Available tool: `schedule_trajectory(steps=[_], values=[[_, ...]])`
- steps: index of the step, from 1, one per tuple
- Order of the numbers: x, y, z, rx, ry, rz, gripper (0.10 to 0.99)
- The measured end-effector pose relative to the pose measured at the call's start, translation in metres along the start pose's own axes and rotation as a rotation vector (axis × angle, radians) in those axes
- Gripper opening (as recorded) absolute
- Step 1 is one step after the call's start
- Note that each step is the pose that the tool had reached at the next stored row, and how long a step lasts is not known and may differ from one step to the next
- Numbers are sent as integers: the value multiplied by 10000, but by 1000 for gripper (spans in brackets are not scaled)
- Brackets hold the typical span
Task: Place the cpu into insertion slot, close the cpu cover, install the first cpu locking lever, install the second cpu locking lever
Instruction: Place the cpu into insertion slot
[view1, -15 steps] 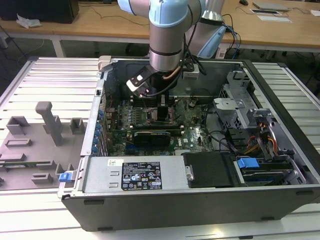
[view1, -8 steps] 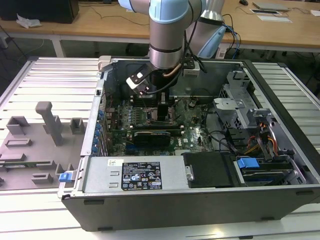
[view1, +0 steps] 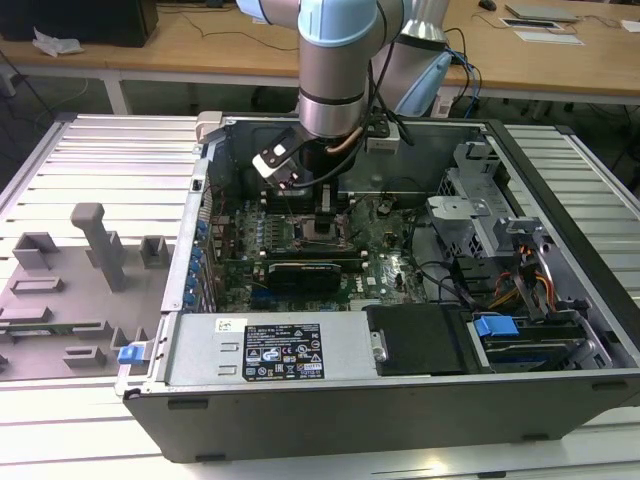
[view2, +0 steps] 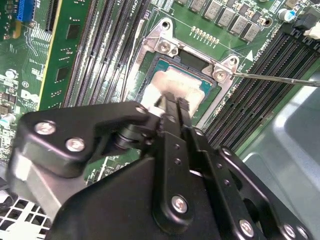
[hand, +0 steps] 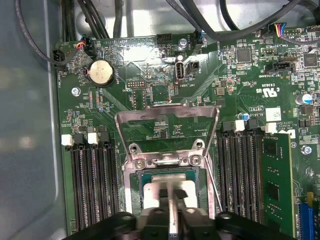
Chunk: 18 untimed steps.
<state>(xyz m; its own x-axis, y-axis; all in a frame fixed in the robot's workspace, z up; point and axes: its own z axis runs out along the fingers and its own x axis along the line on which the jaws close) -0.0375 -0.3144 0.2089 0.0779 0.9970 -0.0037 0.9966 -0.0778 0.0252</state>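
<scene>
— While the gripper hangs there, where's the cpu?
— Directly beneath its tips, seated in the slot; touching or not, cannot tell. Fingers pinched together, gripping nothing. Cover stands open just beyond.

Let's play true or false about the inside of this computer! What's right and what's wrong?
1. The silver chip lies in the square socket on the green board. True.
2. The metal cover frame is folded down over the chip. False: it stands swung open beside the socket.
3. The gripper is right over the chip. True.
4. The computer case is shut. False: its side is open and the board shows.
5. A round battery sits on the board. True.
</scene>
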Motion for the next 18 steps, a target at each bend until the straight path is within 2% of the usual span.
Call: schedule_trajectory(steps=[1, 6, 8, 11, 18], values=[[0, 0, 0, 0, 0, 0, 106], [0, 0, -3, -1, 5, -69, 106], [-1, -3, -1, -1, 73, -464, 106], [-4, -48, 22, 4, 188, -544, 106], [-4, -53, 43, 8, 245, -558, 106]])
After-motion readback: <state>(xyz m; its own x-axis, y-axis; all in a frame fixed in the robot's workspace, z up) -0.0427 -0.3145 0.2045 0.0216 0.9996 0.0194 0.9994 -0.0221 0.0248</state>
